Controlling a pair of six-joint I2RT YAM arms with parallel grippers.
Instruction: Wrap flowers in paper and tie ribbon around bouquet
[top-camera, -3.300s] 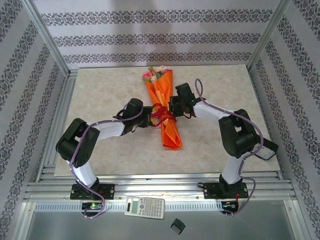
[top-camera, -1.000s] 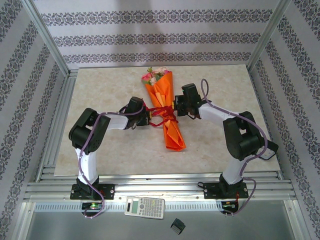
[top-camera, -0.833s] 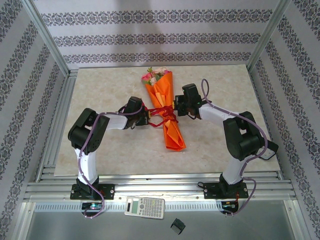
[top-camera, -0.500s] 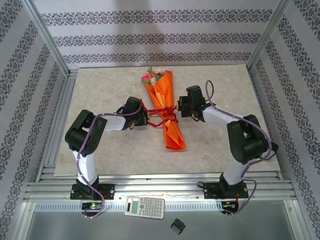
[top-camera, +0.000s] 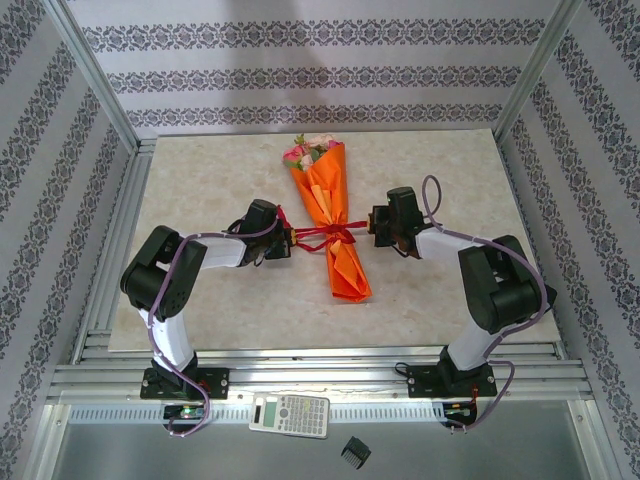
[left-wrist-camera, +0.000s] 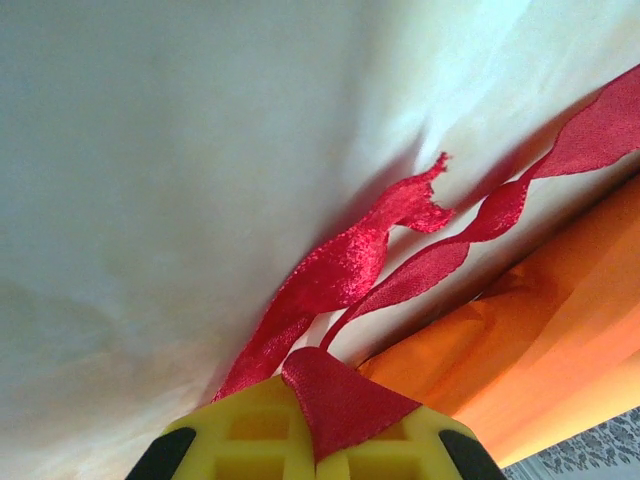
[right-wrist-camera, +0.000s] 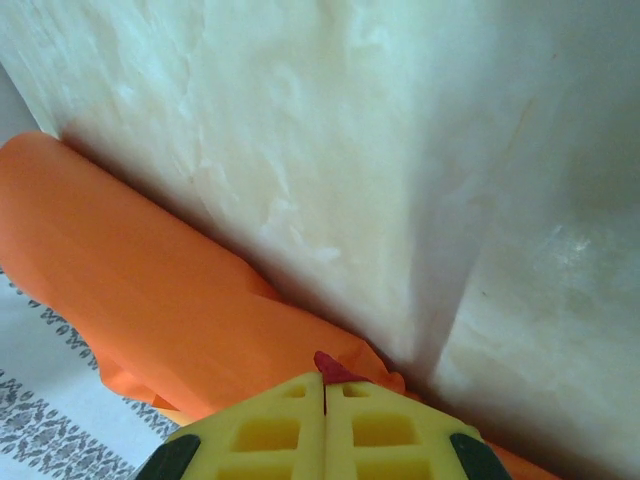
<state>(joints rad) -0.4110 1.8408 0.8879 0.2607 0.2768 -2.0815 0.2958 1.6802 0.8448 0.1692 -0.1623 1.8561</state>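
The left gripper (left-wrist-camera: 318, 445) is clamped on one end of the dark red ribbon (left-wrist-camera: 345, 270). A fold of it is pinched between the yellow fingers (left-wrist-camera: 240, 440) at the bottom of the left wrist view, and two strands run up and right beside the orange paper (left-wrist-camera: 560, 330). The right gripper (right-wrist-camera: 324, 415), fingers pressed together at bottom centre, nips a red scrap of ribbon clear of the paper. From overhead, both grippers flank the bouquet (top-camera: 345, 265) at mid-frame, with the ribbon drawn straight across its waist. The paper cone holds the flowers (top-camera: 308, 152) at its upper end. A calculator (top-camera: 290, 413) lies at bottom centre, its markings too small to read.
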